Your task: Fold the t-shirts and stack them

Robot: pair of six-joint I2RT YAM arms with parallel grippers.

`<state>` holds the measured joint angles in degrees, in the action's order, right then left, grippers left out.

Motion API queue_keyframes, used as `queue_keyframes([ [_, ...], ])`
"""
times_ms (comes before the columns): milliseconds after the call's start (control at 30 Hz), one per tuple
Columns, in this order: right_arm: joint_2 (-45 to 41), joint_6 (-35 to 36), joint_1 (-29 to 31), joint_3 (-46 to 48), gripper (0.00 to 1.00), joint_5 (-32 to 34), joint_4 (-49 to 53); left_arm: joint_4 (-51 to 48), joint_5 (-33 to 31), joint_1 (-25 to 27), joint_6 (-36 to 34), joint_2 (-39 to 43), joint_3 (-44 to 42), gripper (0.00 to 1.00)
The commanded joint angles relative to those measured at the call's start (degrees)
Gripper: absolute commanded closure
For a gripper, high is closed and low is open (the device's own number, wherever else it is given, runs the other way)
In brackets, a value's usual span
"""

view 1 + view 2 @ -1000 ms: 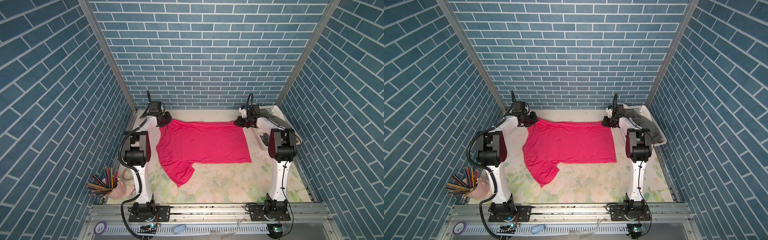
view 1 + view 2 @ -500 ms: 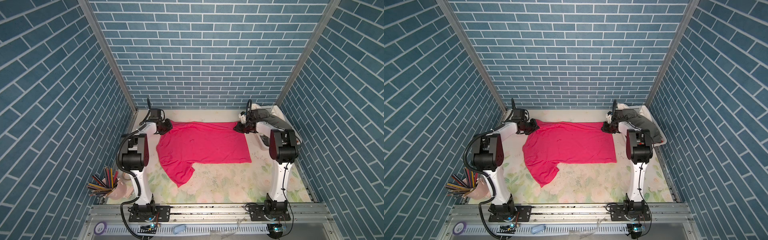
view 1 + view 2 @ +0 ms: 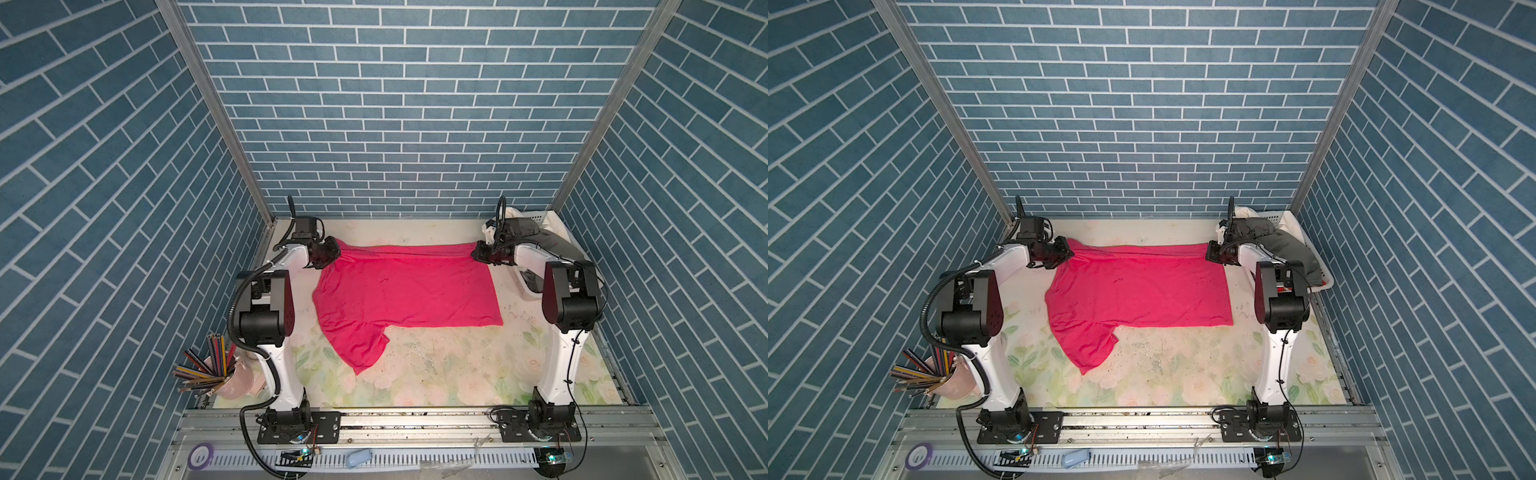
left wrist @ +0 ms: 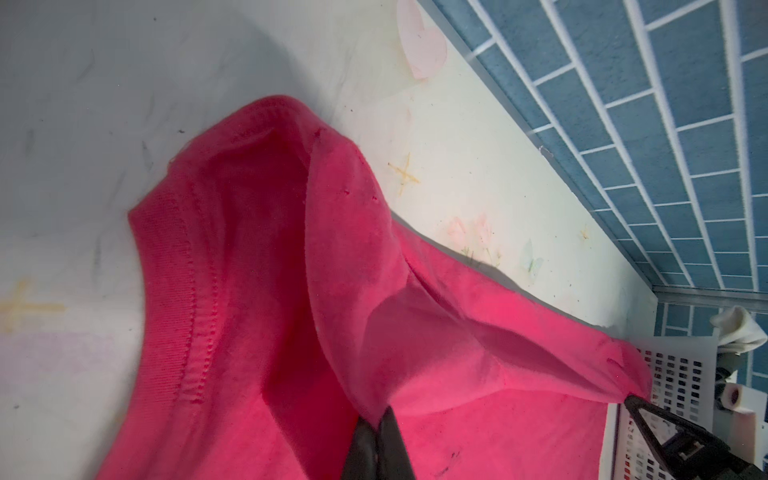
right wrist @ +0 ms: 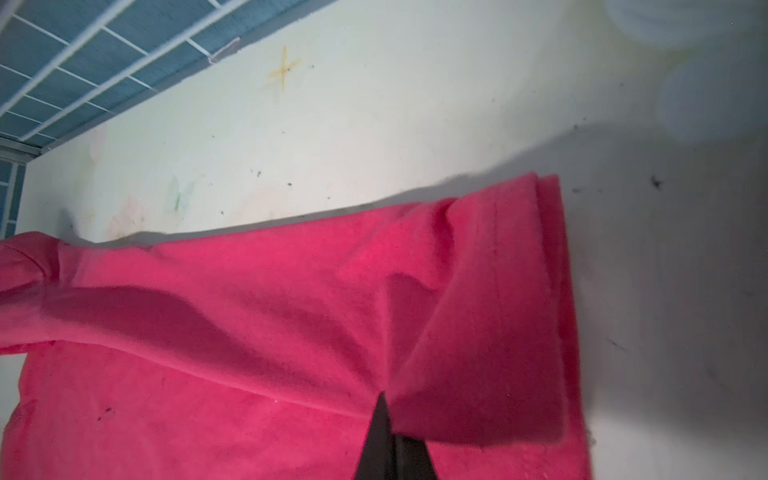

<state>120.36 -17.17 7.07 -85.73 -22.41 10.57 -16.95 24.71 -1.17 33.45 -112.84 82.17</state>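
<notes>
Pink t-shirt lies across the rear middle of the table. Its long axis runs left to right. The collar is toward your left arm and the hem toward your right. One sleeve trails toward the front on the left side. The rear edge is raised and taut between your two tools.

Your left gripper is clamped tight on a pinch of cloth beside the collar. Your right gripper is clamped tight on the turned-over hem corner.

Just to the right of your right gripper is the white basket, with a dark grey t-shirt heaped in it. The pencil cup stands front left, well apart from the cloth.
</notes>
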Motion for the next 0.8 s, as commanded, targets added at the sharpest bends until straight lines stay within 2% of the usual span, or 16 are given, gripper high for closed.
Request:
queue_keyframes([
  [0, -2.2, -0.7, 0.0, 0.5, 1.00, 1.9, 0.0, -2.7, -0.1, -0.2, -1.4, 1.0, 1.4, 1.00],
  [300, -3.4, -0.7, -0.3, 4.7, 1.00, 2.3, -0.9, -5.8, 0.5, -0.3, -3.3, 3.4, 0.1, 1.00],
  [633, -0.6, -1.4, -0.2, 6.5, 0.98, 1.8, -2.8, -0.7, 2.5, -0.4, -2.0, 4.9, -9.4, 1.00],
  [767, -0.6, -2.0, -0.1, 7.0, 0.96, 1.5, -3.1, 0.1, 2.1, -0.3, -1.1, 3.9, -9.4, 1.00],
])
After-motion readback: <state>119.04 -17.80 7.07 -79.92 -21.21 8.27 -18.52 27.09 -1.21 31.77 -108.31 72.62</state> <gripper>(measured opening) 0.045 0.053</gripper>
